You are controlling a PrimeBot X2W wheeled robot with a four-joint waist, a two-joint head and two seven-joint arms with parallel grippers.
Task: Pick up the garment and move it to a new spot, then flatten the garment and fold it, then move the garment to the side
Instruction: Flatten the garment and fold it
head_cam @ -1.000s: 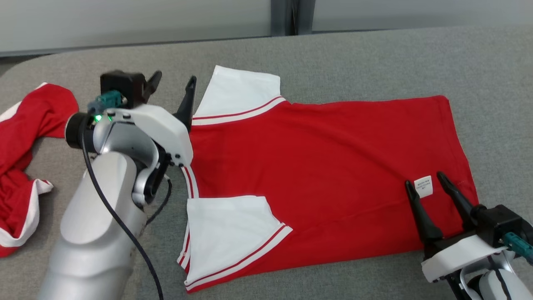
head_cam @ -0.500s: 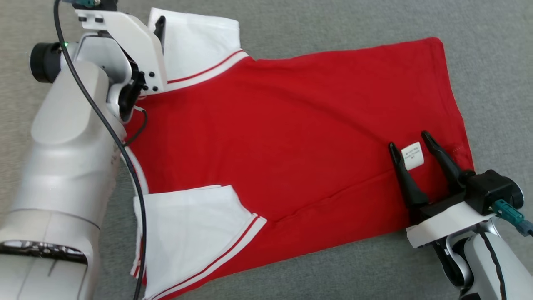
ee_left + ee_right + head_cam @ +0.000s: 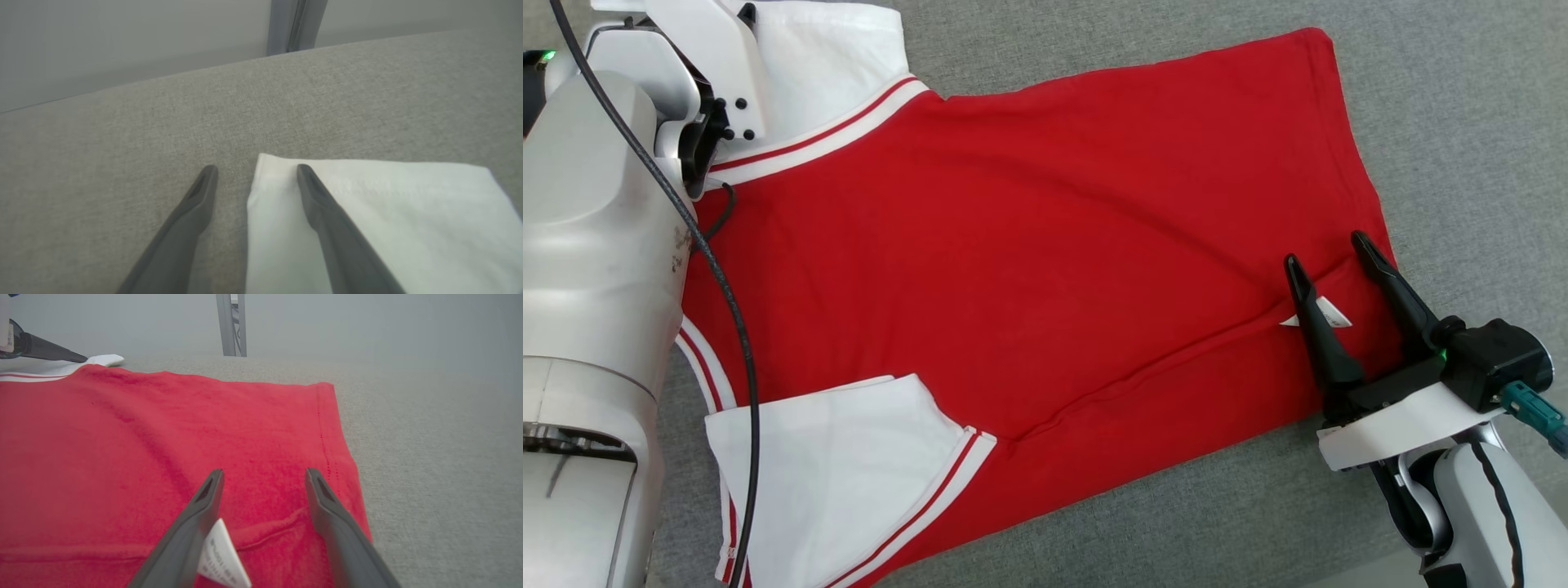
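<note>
Covering much of the grey table (image 3: 1462, 122), the red garment (image 3: 1029, 245) lies spread nearly flat, sleeves toward the robot's left and hem (image 3: 1343, 139) toward its right, so flattening looks mostly done and folding is likely next. The left end effector (image 3: 257, 171) stands spread, straddling the edge of the far white sleeve (image 3: 825, 73), one finger over cloth, one over bare table, placed to pinch that corner. The right end effector (image 3: 1325, 249), also spread and holding nothing, brackets a small pucker (image 3: 269, 533) by the hem, one finger against the white label (image 3: 1335, 314).
</note>
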